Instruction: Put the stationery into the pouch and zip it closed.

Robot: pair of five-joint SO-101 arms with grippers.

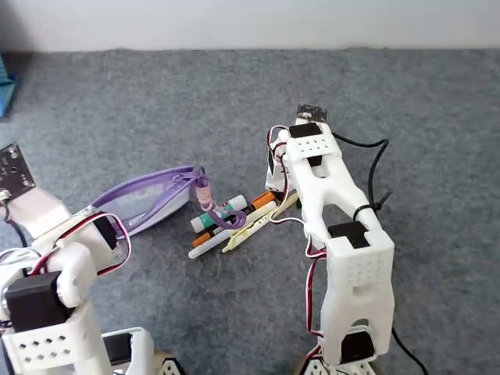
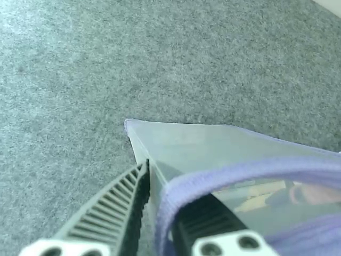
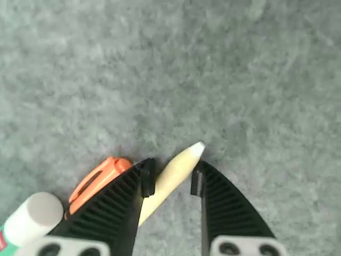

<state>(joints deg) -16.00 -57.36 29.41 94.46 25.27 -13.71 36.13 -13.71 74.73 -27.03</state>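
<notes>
From above, we see the pouch lying on the grey carpet at about 9 o'clock from the stationery, a loose bundle of pens and markers. Its purple-edged mouth is turned towards them. The left gripper sits at the pouch's 8 o'clock corner, and the right gripper stands over the 3 o'clock end of the bundle. In the left wrist view, the left gripper is clamped on the pouch wall, one finger outside and one inside under the purple trim. We judge that this pins the pouch and props its mouth open for loading. In the right wrist view, the right gripper is at a narrow gape straddling the tip of a cream pen, with a sliver of carpet showing on one side, so it is not yet pinched. An orange marker lies just beside it, which we think is why the jaws are kept so slim.
</notes>
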